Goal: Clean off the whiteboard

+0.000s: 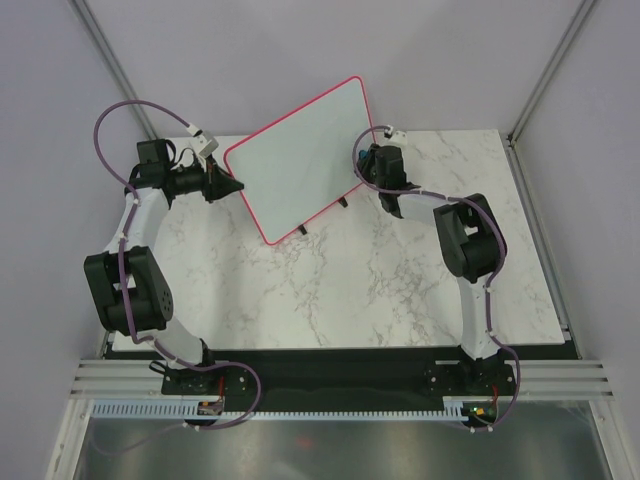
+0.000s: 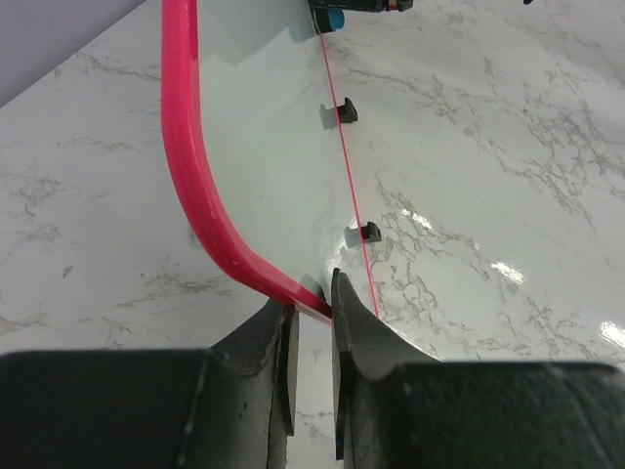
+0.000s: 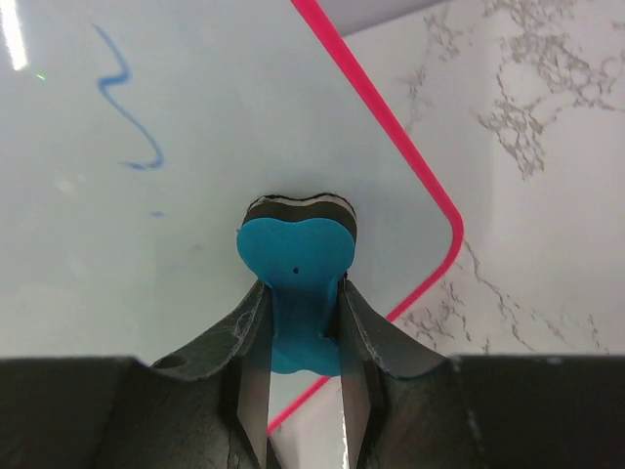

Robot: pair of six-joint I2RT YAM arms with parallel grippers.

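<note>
The whiteboard (image 1: 300, 155), white with a thin pink-red frame, stands tilted over the back of the table. My left gripper (image 1: 232, 185) is shut on its left corner; in the left wrist view the jaws (image 2: 311, 308) pinch the pink frame (image 2: 195, 195). My right gripper (image 1: 362, 170) is at the board's right edge, shut on a blue eraser (image 3: 298, 254) with a black felt pad pressed to the board face (image 3: 195, 293). A blue squiggle (image 3: 129, 117) and a small blue dot (image 3: 156, 213) mark the board up and left of the eraser. The eraser also shows in the left wrist view (image 2: 332, 15).
The marble table top (image 1: 380, 280) lies under the board. Two small black feet (image 2: 340, 112) stick out from the board's lower edge. Grey walls stand behind and at both sides. A black strip and a metal rail (image 1: 340, 385) run along the near edge by the arm bases.
</note>
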